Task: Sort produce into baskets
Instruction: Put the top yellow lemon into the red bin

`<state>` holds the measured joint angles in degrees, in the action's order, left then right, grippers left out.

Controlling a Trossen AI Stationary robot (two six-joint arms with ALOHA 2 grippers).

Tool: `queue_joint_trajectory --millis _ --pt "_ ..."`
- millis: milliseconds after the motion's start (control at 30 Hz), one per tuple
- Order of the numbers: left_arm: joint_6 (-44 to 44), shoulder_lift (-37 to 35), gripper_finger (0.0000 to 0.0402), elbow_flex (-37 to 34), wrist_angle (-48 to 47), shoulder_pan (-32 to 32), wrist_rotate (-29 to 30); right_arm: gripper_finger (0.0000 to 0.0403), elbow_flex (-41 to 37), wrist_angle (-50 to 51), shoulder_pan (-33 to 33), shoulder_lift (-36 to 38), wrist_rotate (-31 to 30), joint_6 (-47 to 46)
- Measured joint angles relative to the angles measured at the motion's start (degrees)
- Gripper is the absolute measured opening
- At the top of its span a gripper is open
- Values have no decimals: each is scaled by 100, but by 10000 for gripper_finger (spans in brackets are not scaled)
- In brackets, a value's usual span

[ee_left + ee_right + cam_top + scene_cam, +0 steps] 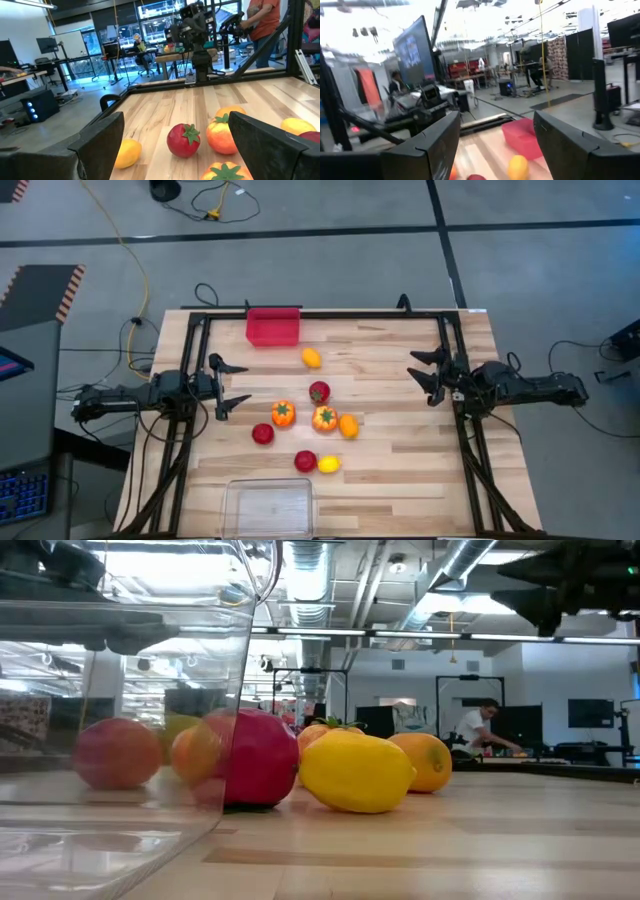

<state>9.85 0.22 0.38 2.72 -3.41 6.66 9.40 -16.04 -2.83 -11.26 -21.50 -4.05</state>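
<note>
- Wooden desk point(400, 450) carries eight loose pieces of produce, grouped near its centre between the two arms.
- Red basket point(273, 326) stands at the far edge of the desk; it holds none of the produce.
- Clear basket point(268, 508) stands at the near edge, also without produce inside.
- Yellow-orange fruit point(312, 358) lies nearest the red basket, apart from the other pieces.
- Red fruit with a green stem point(319, 392) lies just beyond two orange pieces with green stems point(283, 414) point(324, 418); a plain orange fruit point(348, 426) touches the second of these.
- Plain red piece point(262, 434) lies on the left-arm side of the group.
- Another red piece point(305, 462) and a yellow lemon point(329, 464) lie side by side, closest to the clear basket.
- Left gripper point(233, 385) hovers at the left edge of the desk, jaws released and spread wide, grasping nothing.
- Right gripper point(424, 370) hovers at the right edge, jaws likewise released and spread, grasping nothing.
</note>
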Motion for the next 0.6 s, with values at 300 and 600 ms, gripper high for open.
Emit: queue_joint_trajectory --millis 300,600 --pt "0 -2 347 -2 2 1 6 282 1558 91 383 -2307 -117 580" --pt "0 -2 347 -2 2 1 16 282 3035 97 1239 -4633 -111 556"
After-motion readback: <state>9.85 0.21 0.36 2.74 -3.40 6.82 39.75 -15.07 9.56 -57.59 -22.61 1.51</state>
